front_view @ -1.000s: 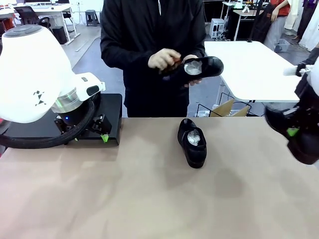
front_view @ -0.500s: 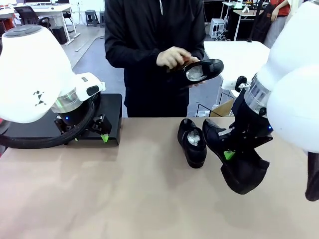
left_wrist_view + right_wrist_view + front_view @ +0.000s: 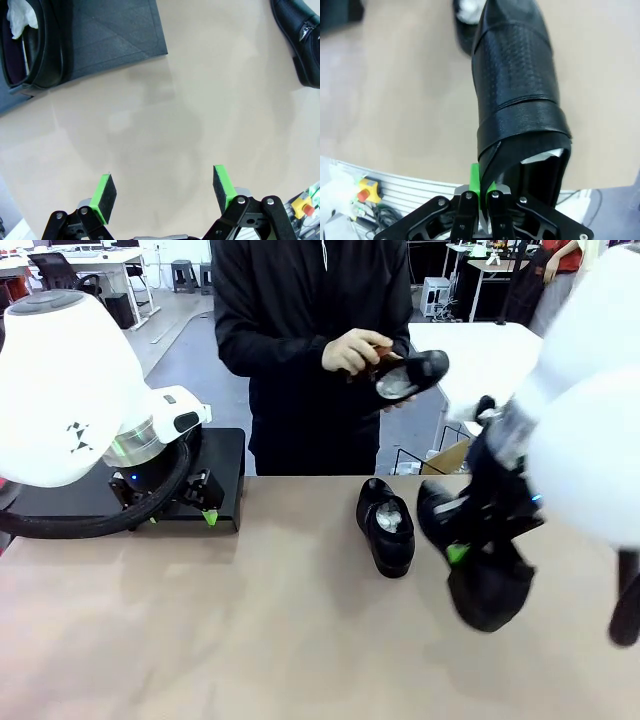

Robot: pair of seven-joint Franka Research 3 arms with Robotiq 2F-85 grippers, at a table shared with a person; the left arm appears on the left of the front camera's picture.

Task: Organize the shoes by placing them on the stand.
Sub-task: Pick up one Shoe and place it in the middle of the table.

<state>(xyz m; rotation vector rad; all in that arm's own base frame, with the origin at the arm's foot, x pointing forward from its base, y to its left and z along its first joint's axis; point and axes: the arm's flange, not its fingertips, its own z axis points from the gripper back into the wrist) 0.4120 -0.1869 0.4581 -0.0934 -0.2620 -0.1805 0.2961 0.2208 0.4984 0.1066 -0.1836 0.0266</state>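
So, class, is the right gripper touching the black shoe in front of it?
Touching. The right wrist view shows the right gripper shut on the shoe at its side rim, pinching the leather.

left arm (image 3: 70, 390): large rounded white shell with a small black mark on its side, a silver-and-green ring below it, and a thick black cable (image 3: 90, 525) looping underneath. left gripper (image 3: 164, 190): black linkage fingers with silver pivot screws, each tipped by a flat bright-green pad (image 3: 105, 192). right arm (image 3: 590, 420): smooth white shells, blurred, with a grey banded joint. right gripper (image 3: 482, 182): black, screw-studded body, green at the tips. person (image 3: 300, 340): black long-sleeved top with a front zip.
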